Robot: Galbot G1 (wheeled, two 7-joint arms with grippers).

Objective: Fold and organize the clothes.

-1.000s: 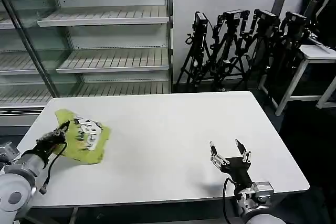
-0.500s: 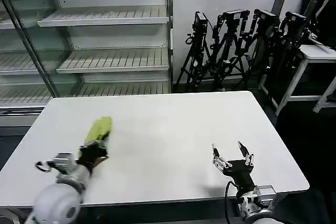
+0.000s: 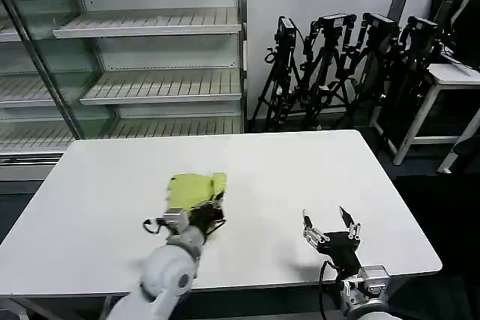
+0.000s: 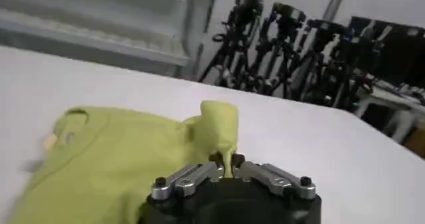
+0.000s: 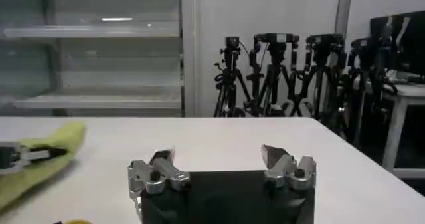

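The clothes are one lime shirt (image 3: pixel 193 189), held up over the white table (image 3: pixel 262 162) near its middle. My left gripper (image 3: pixel 206 216) sits at the shirt's near edge, shut on a pinched fold of the fabric (image 4: pixel 224 153). In the left wrist view the shirt (image 4: pixel 126 152) spreads out beyond the closed fingers. My right gripper (image 3: pixel 330 222) hovers over the table's near right part, open and holding nothing, well apart from the shirt. From the right wrist view the shirt (image 5: pixel 46 155) is far off to one side.
A glass-fronted shelf unit (image 3: pixel 135 58) stands behind the table on the left. Black tripods (image 3: pixel 337 58) lean against the back wall. A second white table (image 3: pixel 454 76) is at the far right.
My left arm has carried the shirt from the table's left edge rightward to near its middle, and the shirt has folded over. The right gripper has stayed in place.
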